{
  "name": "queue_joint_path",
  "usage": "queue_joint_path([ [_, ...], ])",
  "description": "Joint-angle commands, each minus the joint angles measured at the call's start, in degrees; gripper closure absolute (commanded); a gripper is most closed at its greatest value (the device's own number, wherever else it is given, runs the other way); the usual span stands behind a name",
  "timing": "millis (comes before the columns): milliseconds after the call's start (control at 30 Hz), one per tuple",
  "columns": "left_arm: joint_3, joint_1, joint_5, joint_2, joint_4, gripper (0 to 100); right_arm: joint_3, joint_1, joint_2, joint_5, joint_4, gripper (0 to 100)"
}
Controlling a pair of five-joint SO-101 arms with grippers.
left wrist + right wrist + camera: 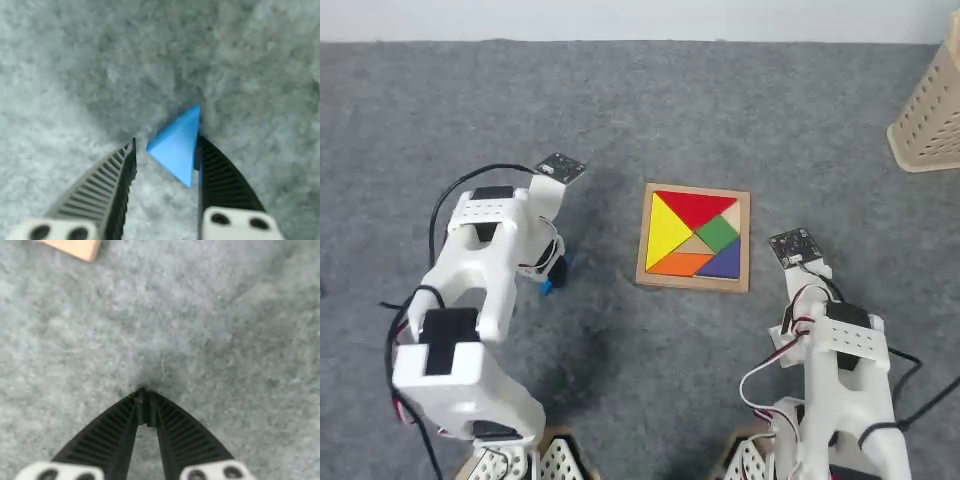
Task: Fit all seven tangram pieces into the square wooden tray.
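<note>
The square wooden tray [744,240] lies on the grey carpet between the arms, holding yellow, red, green, orange and dark blue pieces. A small blue triangle [176,145] lies on the carpet left of the tray and shows as a blue spot [548,285] under the left arm. My left gripper [166,142] is open around it: one finger touches the triangle's edge, the other stands a little apart. My right gripper [144,392] is shut on nothing, low over bare carpet to the right of and nearer than the tray, whose corner [75,247] shows ahead of it.
A pale slotted basket [930,110] stands at the far right edge. The left arm [485,270] and right arm [840,350] rise from the near edge. Grey carpet [620,120] covers the table.
</note>
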Motion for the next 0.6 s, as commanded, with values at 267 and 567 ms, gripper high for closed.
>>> queue_joint_path([
  [267,-5.41,0.44,2.11,4.57,4.04,91,0.70,0.84,-1.36,0.70,-1.27,98.9],
  [567,-9.36,0.97,3.87,1.76,10.90,92,0.70,0.75,-1.36,0.70,-1.27,98.9],
])
